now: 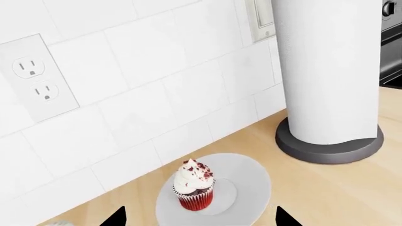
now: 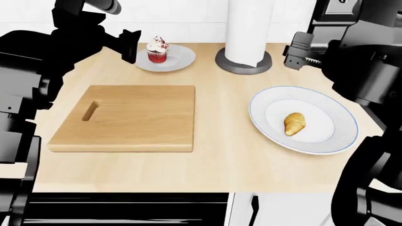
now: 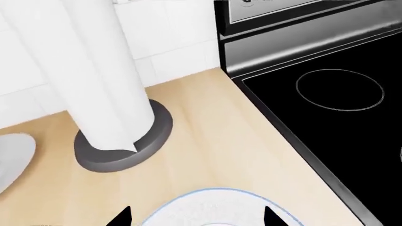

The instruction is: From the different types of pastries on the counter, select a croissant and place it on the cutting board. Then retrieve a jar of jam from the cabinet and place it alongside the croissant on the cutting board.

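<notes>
Two open grippers, one croissant to fetch

Both grippers hang released and empty above the light beige wood-grain surface (image 2: 226, 155). In its own wrist view the right gripper (image 3: 197, 217) shows only two spread dark fingertips, with the rim of the blue-edged white plate (image 2: 264, 125) just beneath them; the small golden-brown crescent-shaped croissant (image 2: 294, 123) lies below and nearer the robot on that plate, out of the wrist camera's sight. My judgement: this arm should draw back toward the robot, descend straight, and straddle the pastry across its narrow middle, closing gently.

The left gripper (image 1: 199, 217), fingers likewise apart, looks down on the red-cased white-frosted cupcake (image 1: 193, 189) on its small white plate (image 1: 248, 181). That is the wrong pastry; leave it.

Well to the right gripper's left, the rectangular light-brown wooden cutting board (image 2: 135, 117) lies bare. No jam jar shows.
</notes>
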{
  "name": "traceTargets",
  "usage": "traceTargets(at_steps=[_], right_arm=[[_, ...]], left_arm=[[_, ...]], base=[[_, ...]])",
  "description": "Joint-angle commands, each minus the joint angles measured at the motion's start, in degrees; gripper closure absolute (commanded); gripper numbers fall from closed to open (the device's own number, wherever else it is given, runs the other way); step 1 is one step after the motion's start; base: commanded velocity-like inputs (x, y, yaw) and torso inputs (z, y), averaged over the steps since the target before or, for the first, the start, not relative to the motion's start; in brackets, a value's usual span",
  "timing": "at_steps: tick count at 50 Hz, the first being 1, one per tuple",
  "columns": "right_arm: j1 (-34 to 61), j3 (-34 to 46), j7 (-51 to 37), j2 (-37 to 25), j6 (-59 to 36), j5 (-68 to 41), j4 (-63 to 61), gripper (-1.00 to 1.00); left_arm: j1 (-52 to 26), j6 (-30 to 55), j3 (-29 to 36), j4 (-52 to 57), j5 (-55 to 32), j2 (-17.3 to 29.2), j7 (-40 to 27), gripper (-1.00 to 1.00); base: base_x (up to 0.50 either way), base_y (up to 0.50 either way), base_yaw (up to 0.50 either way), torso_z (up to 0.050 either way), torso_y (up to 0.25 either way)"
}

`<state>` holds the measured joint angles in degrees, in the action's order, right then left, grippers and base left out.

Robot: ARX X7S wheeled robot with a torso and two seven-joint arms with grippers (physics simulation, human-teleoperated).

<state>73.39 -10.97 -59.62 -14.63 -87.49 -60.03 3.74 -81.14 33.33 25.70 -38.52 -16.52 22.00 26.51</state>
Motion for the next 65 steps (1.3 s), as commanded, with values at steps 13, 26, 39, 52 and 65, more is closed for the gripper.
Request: traceTargets(at_steps=[13, 26, 39, 52, 65], right_arm=[[-1.81, -6.37, -21.89, 4.12, -1.78, -13.58, 5.27, -1.00], [-2.26, -8.44, -30.20, 4.77, -1.42, -19.07, 9.28, -1.00], [-3.30, -13.13, -30.36, 8.36, -2.47, -15.29, 9.76, -1.00], [-3.90, -15.29, -30.36, 10.97, -2.49, -10.97, 9.53, -1.00], [-5.41, -15.92, -30.37, 13.27, -2.50, -7.14, 7.50, -1.00]], left_arm=[[0.07, -0.53, -0.23, -0.38, -0.33, 0.18, 0.04, -1.00], [0.42, 0.04, -0.21, 0.72, -0.51, 0.48, -0.22, -1.00], [0.78, 0.61, -0.28, 1.81, -0.87, 0.84, -0.20, -1.00], [0.66, 0.35, -0.29, 1.78, -1.12, 0.99, 0.24, -1.00], [2.26, 1.41, -0.64, 4.68, -2.38, 2.21, 1.19, -1.00]], base=[[0.00, 0.00, 0.00, 0.000, 0.000], [0.00, 0.00, 0.00, 0.000, 0.000], [0.00, 0.00, 0.00, 0.000, 0.000], [0.00, 0.00, 0.00, 0.000, 0.000], [0.00, 0.00, 0.00, 0.000, 0.000]])
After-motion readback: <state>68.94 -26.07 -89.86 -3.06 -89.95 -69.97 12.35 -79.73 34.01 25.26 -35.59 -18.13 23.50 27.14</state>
